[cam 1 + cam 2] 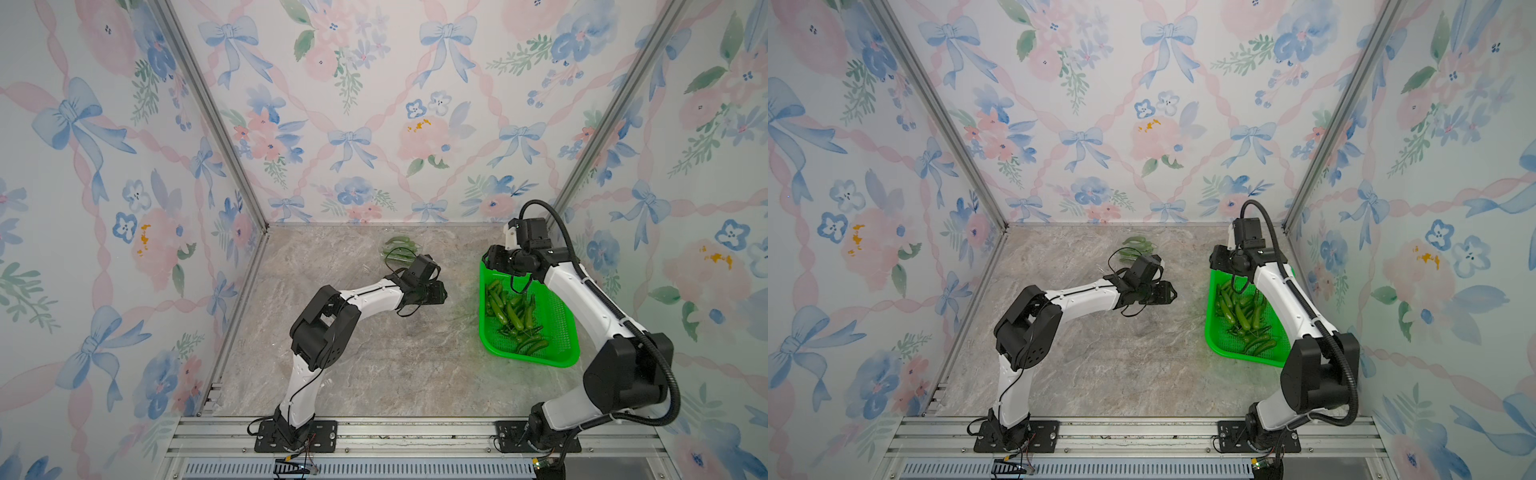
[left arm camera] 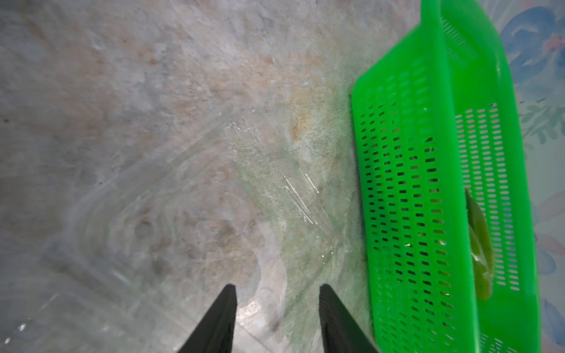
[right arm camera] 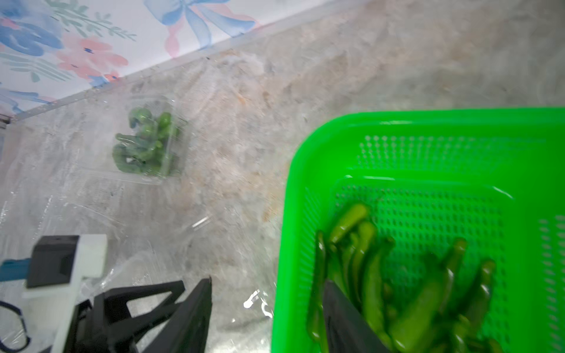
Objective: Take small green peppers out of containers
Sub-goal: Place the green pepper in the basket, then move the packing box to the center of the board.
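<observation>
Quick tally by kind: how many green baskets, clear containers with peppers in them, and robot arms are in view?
Green basket: 1
Clear container with peppers: 1
Robot arms: 2, left arm and right arm
Total: 4

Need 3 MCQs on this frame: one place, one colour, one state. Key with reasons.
1. Where on the table is the clear container holding peppers? A back, middle; B front left; C front right.
2. The basket is: A blue; B bright green; C white.
3. The right gripper has its jaws: A shut on a pepper; B shut on the rim; C open.
Key: 1 A, it sits by the back wall in both top views. 2 B, bright green throughout. 3 C, right wrist view shows them apart, nothing between.
</observation>
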### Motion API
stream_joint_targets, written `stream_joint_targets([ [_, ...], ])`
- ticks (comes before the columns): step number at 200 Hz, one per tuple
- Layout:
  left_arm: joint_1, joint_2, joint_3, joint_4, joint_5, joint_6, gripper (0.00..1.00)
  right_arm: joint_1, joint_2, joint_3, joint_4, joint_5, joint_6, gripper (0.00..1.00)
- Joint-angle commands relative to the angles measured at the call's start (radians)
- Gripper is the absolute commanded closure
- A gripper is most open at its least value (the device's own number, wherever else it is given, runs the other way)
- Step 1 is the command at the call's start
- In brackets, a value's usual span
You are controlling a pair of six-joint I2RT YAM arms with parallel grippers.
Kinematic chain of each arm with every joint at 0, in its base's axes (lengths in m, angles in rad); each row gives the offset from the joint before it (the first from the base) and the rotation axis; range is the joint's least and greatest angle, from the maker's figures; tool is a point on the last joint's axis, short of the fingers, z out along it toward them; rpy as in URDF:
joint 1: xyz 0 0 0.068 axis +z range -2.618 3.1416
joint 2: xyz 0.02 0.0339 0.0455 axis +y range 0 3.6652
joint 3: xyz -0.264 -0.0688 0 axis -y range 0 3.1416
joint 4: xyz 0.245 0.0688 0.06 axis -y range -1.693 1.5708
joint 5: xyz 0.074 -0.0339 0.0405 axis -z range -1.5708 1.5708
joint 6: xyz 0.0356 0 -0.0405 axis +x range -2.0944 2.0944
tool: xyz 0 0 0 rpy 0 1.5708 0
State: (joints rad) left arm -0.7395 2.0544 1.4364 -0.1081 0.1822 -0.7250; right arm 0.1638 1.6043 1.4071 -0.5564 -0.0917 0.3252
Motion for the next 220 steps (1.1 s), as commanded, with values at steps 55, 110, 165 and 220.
stream_joint_targets([
  [55, 0.089, -0.138, -0.222, -0.063, -0.007, 0.067, 0.54, 0.096, 0.368, 0.352, 0.037, -0.033, -0.019, 0.42],
  [110, 0.173, -0.274, -0.337, -0.062, -0.004, 0.108, 0.54, 0.125, 0.433, 0.402, 0.052, -0.037, -0.014, 0.41],
  [165, 0.276, -0.399, -0.483, -0.062, 0.016, 0.147, 0.55, 0.126, 0.505, 0.45, 0.099, -0.107, 0.062, 0.39],
  [220, 0.292, -0.445, -0.333, -0.061, 0.02, 0.128, 0.5, 0.123, 0.565, 0.45, 0.217, -0.206, 0.246, 0.36],
])
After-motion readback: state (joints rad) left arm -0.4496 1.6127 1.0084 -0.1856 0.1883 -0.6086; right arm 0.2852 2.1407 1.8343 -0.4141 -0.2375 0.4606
